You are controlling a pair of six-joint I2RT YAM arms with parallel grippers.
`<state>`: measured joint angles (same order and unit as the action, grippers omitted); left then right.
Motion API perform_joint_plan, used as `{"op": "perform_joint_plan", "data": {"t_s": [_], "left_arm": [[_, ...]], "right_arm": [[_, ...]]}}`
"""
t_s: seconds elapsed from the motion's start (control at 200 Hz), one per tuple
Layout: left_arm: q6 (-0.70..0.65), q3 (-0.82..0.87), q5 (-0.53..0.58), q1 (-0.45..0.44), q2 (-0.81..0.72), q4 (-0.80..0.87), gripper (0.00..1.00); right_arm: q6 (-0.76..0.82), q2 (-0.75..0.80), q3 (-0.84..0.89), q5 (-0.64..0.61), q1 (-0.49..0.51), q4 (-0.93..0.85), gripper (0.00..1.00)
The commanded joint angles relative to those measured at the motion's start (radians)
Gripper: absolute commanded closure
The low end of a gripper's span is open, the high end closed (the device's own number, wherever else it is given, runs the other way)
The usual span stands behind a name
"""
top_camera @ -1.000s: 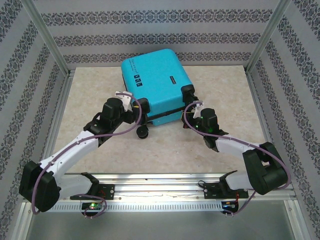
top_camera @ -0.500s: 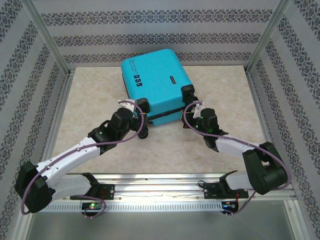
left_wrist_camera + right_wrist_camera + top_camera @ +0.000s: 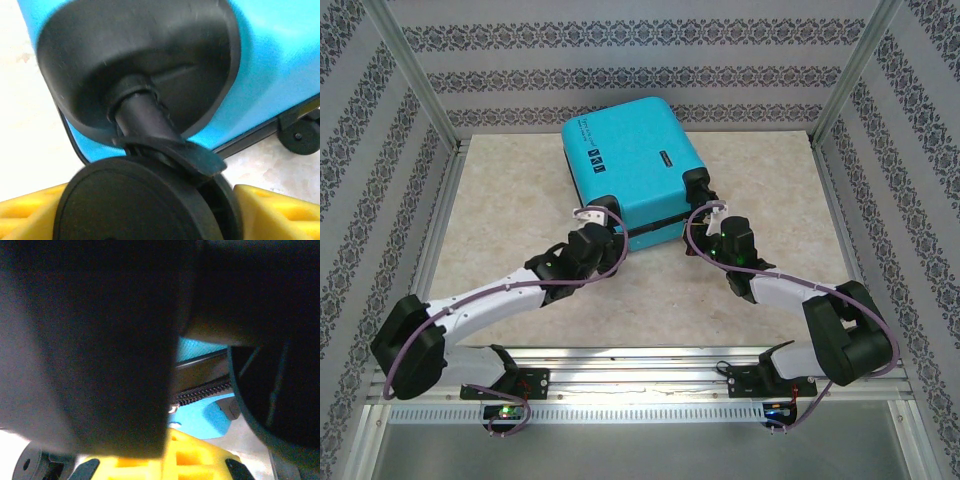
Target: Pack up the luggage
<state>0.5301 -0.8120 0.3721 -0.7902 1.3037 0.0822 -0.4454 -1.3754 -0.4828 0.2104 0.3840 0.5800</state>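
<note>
Over toward the back of the table (image 3: 520, 200), got the luggage (image 3: 630, 160) lying flat, turquoise shell up, closed, turned a bit off square with its wheeled end toward the arms.

Seeing the left gripper (image 3: 595, 218) right at the near-left corner wheel (image 3: 135, 200). From the left wrist cam, looks spread pretty wide, yellow fingers (image 3: 277, 212) poking up on either side of that black caster, wheel sitting between them. Actual contact with the rubber? Can't tell, so not calling it a grip. Also catching a second wheel (image 3: 300, 137) further along the same edge, off to the right in that shot.

Over at the near-right corner, found the right gripper (image 3: 710, 215) tucked up against the luggage edge, clamped fully closed. From the right wrist cam, mostly dark blur up close, plus a yellow fingertip (image 3: 185, 457) at the bottom, a strip of black zipper (image 3: 202, 390) and some turquoise beyond it. Pinching something or just closed on nothing? Can't tell from this.
</note>
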Motion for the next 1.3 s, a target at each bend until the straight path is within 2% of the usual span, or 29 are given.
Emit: {"op": "perform_joint_plan", "data": {"t_s": [0.0,0.15,0.425,0.664,1.294], "left_arm": [[0.003,-0.055,0.03,-0.068,0.011,-0.052,0.23],[-0.013,-0.107,0.115,-0.114,0.044,0.003,0.22],[0.024,-0.23,0.297,-0.172,0.086,0.207,0.2],[0.076,-0.331,0.334,-0.186,0.143,0.375,0.2],[0.111,-0.373,0.453,-0.268,0.066,0.495,0.18]], "right_arm": [[0.005,-0.017,-0.002,0.072,0.026,0.005,1.0],[0.002,-0.018,-0.001,0.073,0.026,0.013,1.0],[0.005,-0.011,0.001,0.072,0.026,0.013,1.0],[0.006,-0.008,0.007,0.073,0.026,0.017,1.0],[0.011,0.012,0.014,0.079,0.025,0.019,1.0]]}}
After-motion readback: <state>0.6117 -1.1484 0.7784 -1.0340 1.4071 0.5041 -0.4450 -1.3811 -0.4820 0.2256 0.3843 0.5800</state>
